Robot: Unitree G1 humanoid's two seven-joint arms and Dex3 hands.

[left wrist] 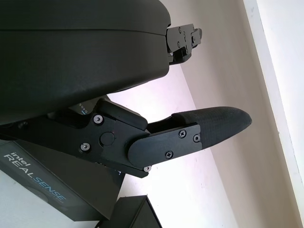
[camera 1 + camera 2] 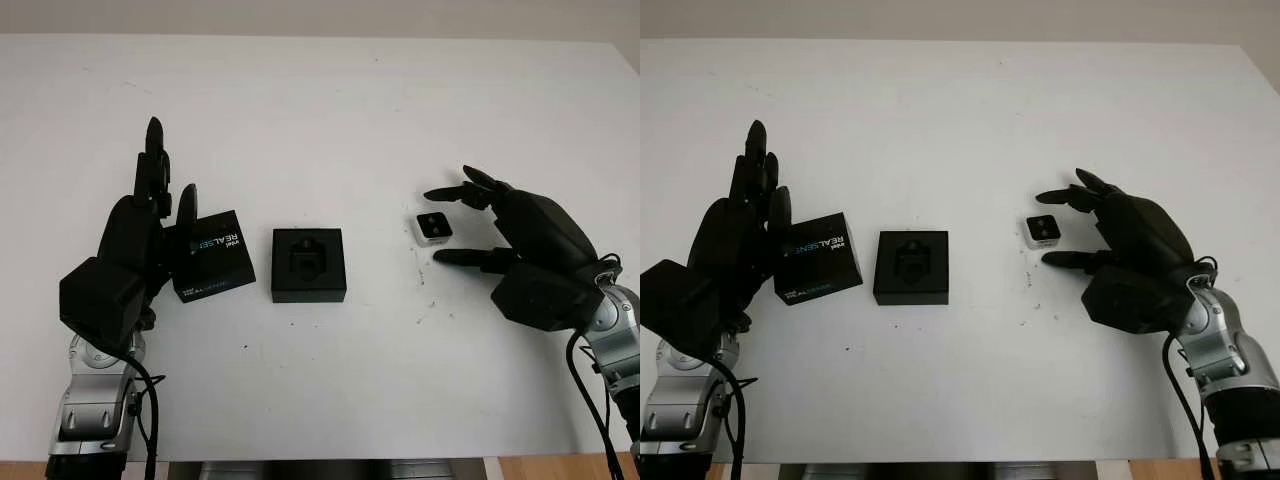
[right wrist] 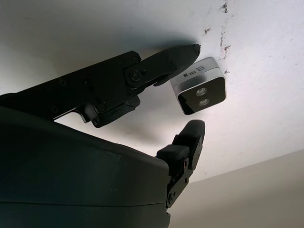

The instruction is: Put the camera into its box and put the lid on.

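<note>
The open left hand [image 2: 150,215] stands beside the black printed cardboard lid [image 2: 212,257]. The black square open box [image 2: 308,264] sits mid-table. The small silver-cased camera [image 2: 432,227] lies on the white table [image 2: 330,110], between the right hand's [image 2: 500,235] parted fingers [image 3: 178,54], ungrasped. Close on both short sides squarely before lifting. The right wrist view reveals the camera's dark lens face.

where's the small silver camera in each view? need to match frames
Left eye view: camera right of centre, between the right robot hand fingers.
Right eye view: camera right of centre, same spot.
Left wrist view: not in it; the lid marked RealSense is.
Right wrist view: camera between two fingertips, lenses facing the viewer.
Shared landmark: the open black box, left of the camera in both eye views.
</note>
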